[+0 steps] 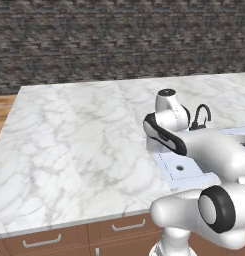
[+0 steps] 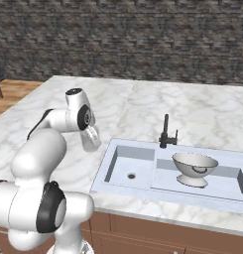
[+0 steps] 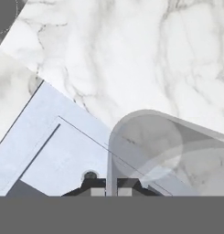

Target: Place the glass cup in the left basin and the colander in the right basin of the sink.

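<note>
a: nearest the camera on the hand (image 3: 111, 188), what is the robot gripping?

b: its two dark fingertips are pinching one wall of the glass cup (image 3: 168, 151), one tip inside the rim and one outside. the hand is clamped tight on that thin wall, and the cup is hanging tilted from it.

a: and where is the cup sitting relative to the sink (image 2: 143, 191)?

b: it is hovering over the sink's outer edge, where the rim is meeting the marble tabletop (image 1: 69, 145). just below and beyond the fingertips the left basin (image 3: 63, 160) is showing, with its dark drain hole (image 3: 90, 175) close under the hand. in the right base view the cup (image 2: 91, 137) is looking like a pale cylinder just off the basin's outer corner.

a: how is the cup likely to handle?

b: probably light and rigid, but smooth and slippery. a one-wall pinch is letting it swing, so a jolt could twist it loose, and glass is likely to chip if it is dropped hard. lowering it close to the basin floor before letting go is looking like the safer choice.

a: farther on?

b: the colander (image 2: 195, 168) is already standing upright on its base ring in the right basin (image 2: 222, 181), to the right of the black faucet (image 2: 166, 133). it is looking stiff and heavier; its rim or small handles would be the place to grip. beyond that, the tabletop is running back to the dark stone wall (image 2: 143, 39).
</note>
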### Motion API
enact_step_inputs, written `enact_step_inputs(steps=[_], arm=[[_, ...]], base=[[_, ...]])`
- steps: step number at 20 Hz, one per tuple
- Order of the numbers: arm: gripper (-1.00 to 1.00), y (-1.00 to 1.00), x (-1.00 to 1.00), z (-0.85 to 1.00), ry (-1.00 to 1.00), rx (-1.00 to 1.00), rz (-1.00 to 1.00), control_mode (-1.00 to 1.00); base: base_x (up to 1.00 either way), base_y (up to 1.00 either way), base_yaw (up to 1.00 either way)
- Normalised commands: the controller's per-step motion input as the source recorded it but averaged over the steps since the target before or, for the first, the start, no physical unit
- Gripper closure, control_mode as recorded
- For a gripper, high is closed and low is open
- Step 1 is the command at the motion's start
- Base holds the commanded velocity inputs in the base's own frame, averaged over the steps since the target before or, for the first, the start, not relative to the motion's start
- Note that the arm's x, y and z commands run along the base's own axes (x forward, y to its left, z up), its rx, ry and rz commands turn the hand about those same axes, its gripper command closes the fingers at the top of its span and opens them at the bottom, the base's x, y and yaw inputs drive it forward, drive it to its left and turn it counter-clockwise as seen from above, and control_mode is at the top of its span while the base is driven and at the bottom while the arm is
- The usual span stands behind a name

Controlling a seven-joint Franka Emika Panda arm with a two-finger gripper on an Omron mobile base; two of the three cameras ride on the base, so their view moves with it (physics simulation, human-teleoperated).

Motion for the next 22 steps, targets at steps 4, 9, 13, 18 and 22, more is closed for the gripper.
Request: enact_step_inputs(steps=[4, 9, 13, 18, 22], arm=[[1.0, -0.65, 0.13, 0.0, 0.01, 0.04, -0.13, -1.0], [1.0, -0.6, 0.05, 0.0, 0.0, 0.01, -0.12, -1.0], [1.0, -0.54, 0.03, -0.04, 0.0, 0.01, -0.11, -1.0], [1.0, -0.41, 0.06, -0.18, 0.0, 0.01, -0.09, -1.0], [1.0, -0.25, 0.18, -0.31, 0.0, 0.0, -0.08, -1.0]], base=[[0.0, 0.0, 0.0], [0.0, 0.0, 0.0], [0.0, 0.0, 0.0], [0.0, 0.0, 0.0], [0.0, 0.0, 0.0]])
